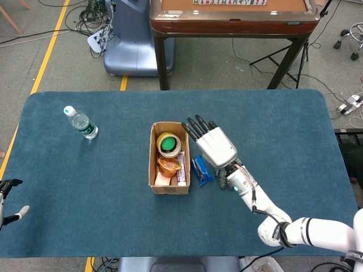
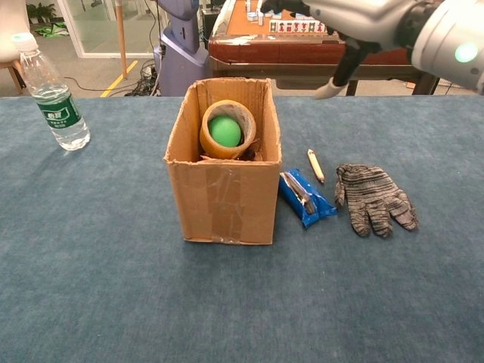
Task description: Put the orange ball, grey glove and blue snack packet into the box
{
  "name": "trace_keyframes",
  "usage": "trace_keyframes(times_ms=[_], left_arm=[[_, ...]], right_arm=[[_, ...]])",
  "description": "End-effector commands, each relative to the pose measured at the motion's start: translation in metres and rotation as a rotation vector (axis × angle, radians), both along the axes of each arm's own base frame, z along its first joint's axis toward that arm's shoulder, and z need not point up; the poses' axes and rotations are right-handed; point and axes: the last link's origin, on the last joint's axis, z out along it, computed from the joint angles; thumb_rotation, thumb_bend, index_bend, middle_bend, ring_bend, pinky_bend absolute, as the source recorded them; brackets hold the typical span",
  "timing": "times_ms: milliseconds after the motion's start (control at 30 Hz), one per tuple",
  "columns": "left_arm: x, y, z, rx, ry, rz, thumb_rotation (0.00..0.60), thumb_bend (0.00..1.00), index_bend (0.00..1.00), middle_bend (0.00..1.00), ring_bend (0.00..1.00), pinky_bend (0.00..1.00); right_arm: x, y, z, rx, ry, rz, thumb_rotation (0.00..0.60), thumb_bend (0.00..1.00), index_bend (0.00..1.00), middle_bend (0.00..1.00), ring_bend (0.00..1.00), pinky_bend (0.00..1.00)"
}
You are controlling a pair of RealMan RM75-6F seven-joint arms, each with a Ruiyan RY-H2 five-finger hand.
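Note:
The orange ball point(image 1: 168, 165) lies inside the open cardboard box point(image 1: 152, 164), in front of a tape roll; the chest view hides it behind the box wall point(image 2: 223, 204). The blue snack packet point(image 2: 305, 198) lies on the table just right of the box, also seen from the head view point(image 1: 201, 170). Further right lies the grey glove point(image 2: 373, 198); in the head view my right arm covers it. My right hand point(image 1: 212, 143) hovers empty above the packet and glove, fingers spread, high in the chest view point(image 2: 355, 19). Only fingertips of my left hand point(image 1: 11, 197) show at the table's left edge, apart and empty.
A tape roll holding a green ball point(image 2: 227, 130) fills the box's rear; small packets lie in its front. A pencil point(image 2: 314, 165) lies between box and glove. A water bottle point(image 1: 82, 123) stands at far left. A wooden table point(image 1: 232, 20) stands beyond the far edge.

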Motion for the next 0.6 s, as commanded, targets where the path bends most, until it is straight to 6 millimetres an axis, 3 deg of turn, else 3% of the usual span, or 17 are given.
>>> trace_keyframes(times_ms=[33, 300, 600], left_arm=[[-0.001, 0.001, -0.001, -0.001, 0.001, 0.004, 0.6, 0.12, 0.32, 0.36, 0.28, 0.4], [-0.002, 0.001, 0.0, 0.004, 0.003, 0.012, 0.6, 0.12, 0.32, 0.36, 0.28, 0.4], [-0.002, 0.0, 0.001, 0.003, 0.006, 0.019, 0.6, 0.12, 0.32, 0.36, 0.28, 0.4]], right_arm=[[-0.023, -0.003, 0.007, -0.002, 0.017, -0.065, 0.6, 0.0, 0.11, 0.12, 0.09, 0.39], [-0.057, -0.011, 0.011, 0.033, 0.015, -0.159, 0.6, 0.0, 0.11, 0.12, 0.09, 0.39], [-0.088, -0.019, -0.011, 0.116, 0.012, -0.254, 0.6, 0.0, 0.12, 0.14, 0.09, 0.39]])
